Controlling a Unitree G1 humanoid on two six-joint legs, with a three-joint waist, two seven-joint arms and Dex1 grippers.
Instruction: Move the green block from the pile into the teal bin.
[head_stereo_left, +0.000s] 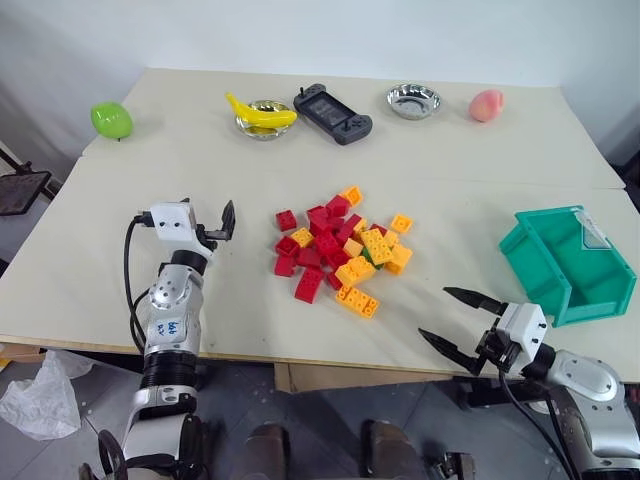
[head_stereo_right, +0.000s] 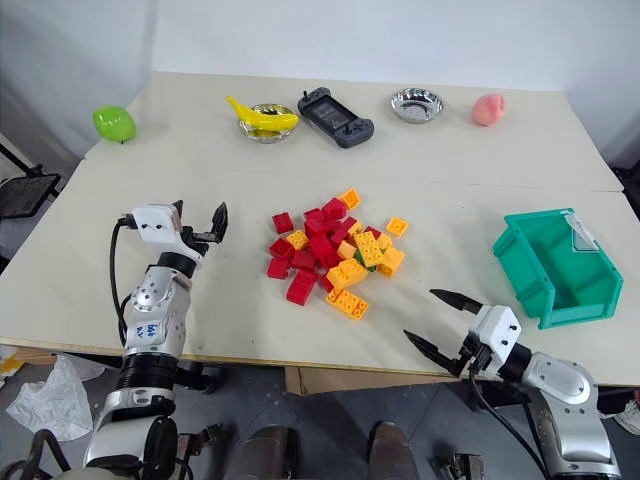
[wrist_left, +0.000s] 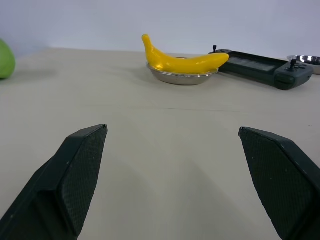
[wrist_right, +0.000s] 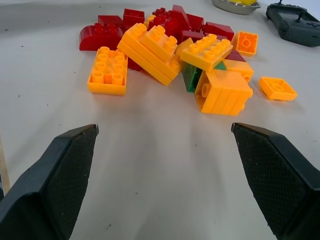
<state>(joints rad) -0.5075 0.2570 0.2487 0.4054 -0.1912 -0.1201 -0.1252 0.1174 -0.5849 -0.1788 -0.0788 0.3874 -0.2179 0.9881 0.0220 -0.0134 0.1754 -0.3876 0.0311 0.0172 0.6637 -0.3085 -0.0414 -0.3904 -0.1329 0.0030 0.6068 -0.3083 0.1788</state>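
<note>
My right gripper (head_stereo_left: 464, 318) hangs wide open and empty at the table's near edge, aimed at the pile of red, orange and yellow studded bricks (head_stereo_left: 341, 251). The small dark-green plastic brick (wrist_right: 191, 76) sits wedged under orange ones. The teal plastic bin (head_stereo_left: 566, 262) beside me is empty. My left gripper (head_stereo_left: 207, 220) is open too, facing a banana in a steel dish (head_stereo_left: 262, 116).
</note>
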